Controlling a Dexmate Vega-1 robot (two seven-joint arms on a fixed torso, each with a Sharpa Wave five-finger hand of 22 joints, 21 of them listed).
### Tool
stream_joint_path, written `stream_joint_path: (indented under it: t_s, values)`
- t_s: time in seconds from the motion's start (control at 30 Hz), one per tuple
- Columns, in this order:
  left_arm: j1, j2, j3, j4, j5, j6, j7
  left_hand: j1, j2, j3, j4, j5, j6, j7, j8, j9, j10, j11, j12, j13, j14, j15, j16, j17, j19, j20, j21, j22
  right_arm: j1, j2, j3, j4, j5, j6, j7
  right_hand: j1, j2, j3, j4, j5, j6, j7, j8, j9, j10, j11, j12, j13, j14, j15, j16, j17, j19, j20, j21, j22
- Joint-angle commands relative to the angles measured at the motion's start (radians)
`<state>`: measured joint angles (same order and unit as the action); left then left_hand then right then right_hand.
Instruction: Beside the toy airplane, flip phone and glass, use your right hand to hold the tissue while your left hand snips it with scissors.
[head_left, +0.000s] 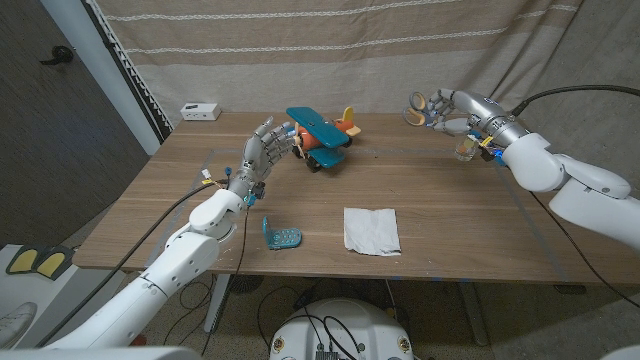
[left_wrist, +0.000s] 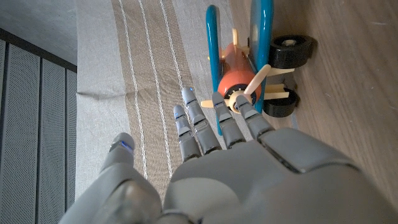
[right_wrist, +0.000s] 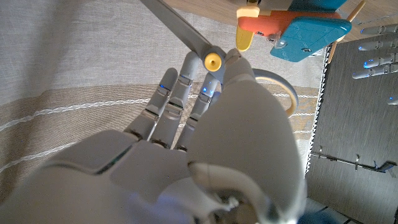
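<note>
Meanwhile, the right hand (head_left: 447, 108) grips the scissors (head_left: 420, 108) above the table's (head_left: 470, 215) far right side, fingers pinching them near the pivot. The left hand (head_left: 262, 150), fingers spread and holding nothing, hovers just beside the toy airplane (head_left: 322, 137). The tissue (head_left: 371, 230) lies flat near the front edge, the flip phone (head_left: 279, 235) alongside.

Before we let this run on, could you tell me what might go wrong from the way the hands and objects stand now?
1. The scissors are in the right hand, raised over the table's far side, though the left hand should cut; a handover in the air could drop them.
2. The left hand stands open right beside the toy airplane and could knock it.
3. The tissue lies loose near the front edge; the flip phone lies close by.
</note>
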<state>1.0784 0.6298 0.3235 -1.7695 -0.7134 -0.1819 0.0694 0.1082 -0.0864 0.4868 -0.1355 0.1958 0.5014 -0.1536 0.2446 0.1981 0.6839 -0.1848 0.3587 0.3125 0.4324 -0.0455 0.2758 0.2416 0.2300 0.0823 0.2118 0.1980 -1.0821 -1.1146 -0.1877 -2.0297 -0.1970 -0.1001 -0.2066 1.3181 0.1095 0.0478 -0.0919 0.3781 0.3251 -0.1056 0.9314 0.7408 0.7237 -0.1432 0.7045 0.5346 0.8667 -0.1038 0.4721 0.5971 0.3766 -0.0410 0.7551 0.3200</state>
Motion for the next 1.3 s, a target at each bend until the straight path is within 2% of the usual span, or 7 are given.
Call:
stream_joint_path:
  t_s: [0.03, 0.37, 0.57, 0.8, 0.87, 1.03, 1.3]
  values:
    - [-0.009, 0.049, 0.009, -0.05, -0.003, 0.049, -0.038, -0.002, -0.008, 0.011, -0.001, -0.001, 0.033, 0.016, 0.012, 0.004, 0.051, -0.009, 0.038, 0.03, 0.023, -0.104, 0.012, 0.017, 0.003, 0.012, 0.01, 0.004, -0.012, 0.019, 0.005, 0.013, -0.053, 0.033, -0.024, 0.072, 0.061, 0.016, 0.007, 0.006, 0.014, -0.006, 0.004, -0.003, 0.067, -0.063, -0.001, 0.191, 0.019, -0.138, -0.007, -0.002, -0.002, -0.096, 0.01, -0.002]
    - [-0.003, 0.036, 0.0, -0.084, -0.059, 0.069, -0.035, 0.008, -0.027, 0.022, -0.011, 0.0, 0.089, 0.024, 0.02, 0.006, 0.138, 0.006, 0.131, 0.099, 0.134, -0.131, 0.05, 0.048, 0.062, -0.006, 0.035, 0.008, -0.034, 0.038, 0.027, 0.021, -0.068, 0.075, -0.052, 0.075, 0.06, 0.017, 0.004, 0.004, 0.017, -0.009, 0.002, -0.012, 0.068, -0.064, -0.005, 0.187, 0.021, -0.138, -0.01, -0.003, -0.006, -0.097, 0.019, -0.005]
    - [-0.009, 0.045, 0.002, -0.107, -0.099, 0.103, -0.056, 0.097, -0.04, 0.054, -0.047, 0.011, 0.131, 0.022, 0.026, 0.006, 0.144, -0.017, 0.176, 0.144, 0.137, -0.141, 0.046, 0.064, 0.053, -0.006, 0.031, 0.008, -0.048, 0.053, 0.031, 0.023, -0.091, 0.095, -0.073, 0.075, 0.06, 0.017, 0.004, 0.003, 0.021, -0.011, 0.002, -0.018, 0.07, -0.062, -0.005, 0.188, 0.023, -0.138, -0.011, -0.001, -0.009, -0.098, 0.025, -0.007]
    - [-0.02, 0.044, 0.007, -0.105, -0.131, 0.12, -0.079, 0.166, -0.065, 0.072, -0.049, 0.022, 0.152, 0.034, 0.023, 0.006, 0.15, -0.026, 0.211, 0.179, 0.167, -0.159, 0.053, 0.078, 0.067, -0.014, 0.036, 0.009, -0.059, 0.074, 0.035, 0.037, -0.102, 0.122, -0.093, 0.072, 0.061, 0.017, 0.005, 0.001, 0.018, -0.01, 0.002, -0.023, 0.071, -0.063, -0.006, 0.19, 0.025, -0.138, -0.015, 0.0, -0.013, -0.098, 0.035, -0.011]
    - [-0.024, 0.045, 0.009, -0.104, -0.137, 0.127, -0.083, 0.194, -0.071, 0.08, -0.041, 0.026, 0.165, 0.047, 0.018, 0.005, 0.166, -0.02, 0.243, 0.206, 0.236, -0.169, 0.083, 0.098, 0.084, -0.031, 0.045, 0.015, -0.063, 0.078, 0.037, 0.04, -0.111, 0.131, -0.102, 0.071, 0.061, 0.016, 0.006, 0.001, 0.018, -0.013, 0.002, -0.024, 0.072, -0.063, -0.006, 0.188, 0.024, -0.138, -0.017, -0.001, -0.015, -0.099, 0.038, -0.012]
    - [-0.04, 0.047, 0.016, -0.093, -0.161, 0.155, -0.101, 0.252, -0.083, 0.037, -0.033, 0.02, 0.202, 0.065, 0.002, 0.004, 0.221, -0.01, 0.319, 0.279, 0.301, -0.162, 0.192, 0.205, 0.115, -0.05, 0.066, 0.041, -0.07, 0.08, 0.043, 0.04, -0.134, 0.143, -0.112, 0.072, 0.061, 0.016, 0.005, 0.0, 0.018, -0.013, 0.004, -0.025, 0.071, -0.065, -0.007, 0.187, 0.026, -0.139, -0.018, 0.0, -0.017, -0.099, 0.043, -0.015]
    - [-0.054, 0.053, 0.023, -0.093, -0.162, 0.167, -0.109, 0.249, -0.083, 0.001, -0.024, 0.016, 0.218, 0.068, -0.009, 0.004, 0.218, 0.0, 0.343, 0.315, 0.28, -0.159, 0.241, 0.271, 0.105, -0.041, 0.068, 0.056, -0.074, 0.091, 0.048, 0.044, -0.144, 0.159, -0.112, 0.071, 0.061, 0.016, 0.004, -0.001, 0.018, -0.014, 0.006, -0.026, 0.071, -0.064, -0.006, 0.188, 0.025, -0.139, -0.022, 0.0, -0.02, -0.099, 0.051, -0.018]
